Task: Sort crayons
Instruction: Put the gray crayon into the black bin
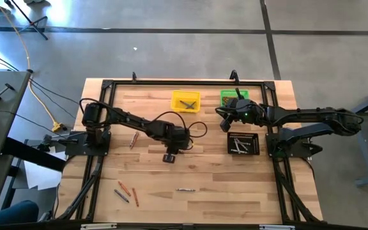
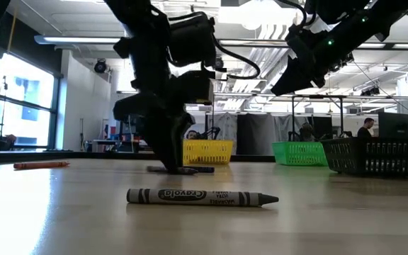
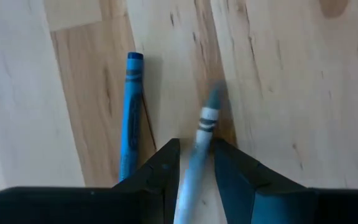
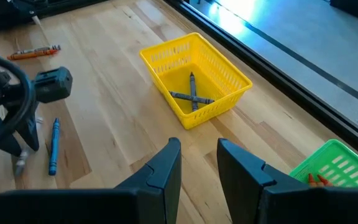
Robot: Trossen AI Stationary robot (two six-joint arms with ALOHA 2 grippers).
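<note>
My left gripper (image 3: 196, 152) points down at the middle of the table (image 1: 171, 153), open. Its fingertips stand on either side of a pale blue-white crayon (image 3: 205, 121) that lies on the wood along the gap between them. A blue crayon (image 3: 131, 118) lies flat close beside it. My right gripper (image 4: 199, 155) hangs open with nothing between its fingers, above the table near the green bin (image 1: 234, 98). The yellow bin (image 4: 194, 78) holds grey crayons (image 4: 192, 96). Orange crayons (image 4: 317, 179) show in the green bin. My left gripper comes down from above with one finger on each long side of the pale crayon (image 3: 197, 146), which lies on the table. I cannot tell whether the fingers touch it.
A black ribbed tray (image 1: 243, 143) with pale crayons stands at the right. Loose crayons lie near the front left (image 1: 125, 191). A grey one (image 2: 202, 197) lies at the front middle and an orange one (image 4: 37, 52) toward the left. A black frame (image 1: 101, 115) borders the table.
</note>
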